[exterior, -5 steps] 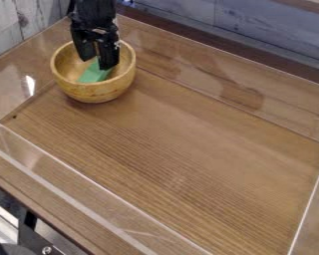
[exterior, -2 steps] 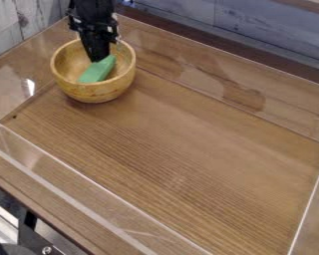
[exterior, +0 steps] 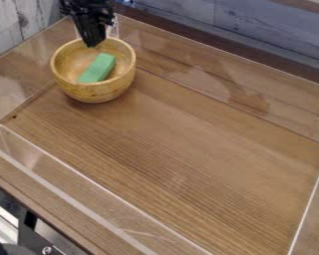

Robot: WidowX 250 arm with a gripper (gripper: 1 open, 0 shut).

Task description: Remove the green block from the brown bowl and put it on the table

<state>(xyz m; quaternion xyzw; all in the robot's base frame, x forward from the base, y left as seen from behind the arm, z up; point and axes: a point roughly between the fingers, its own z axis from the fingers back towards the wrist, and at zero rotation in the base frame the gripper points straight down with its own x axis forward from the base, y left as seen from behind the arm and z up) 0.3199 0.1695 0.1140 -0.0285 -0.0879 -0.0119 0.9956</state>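
On the tbl (exterior: pixel 209 125), bowl (exterior: pixel 72 94) upper L of frame could tip or slide if we clip its rim coming down. Our claw (exterior: pixel 93 38), top L, is closed w/ nothing in it; going in shut, we'd prob. just shove the blk (exterior: pixel 97 68), which lies in the bowl, below the claw in frame, apart.

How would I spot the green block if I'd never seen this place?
On the wood-grain table, find the round light-brown bowl near one corner. Inside lies a small bar, the green block, its bright colour unlike the brown around it.
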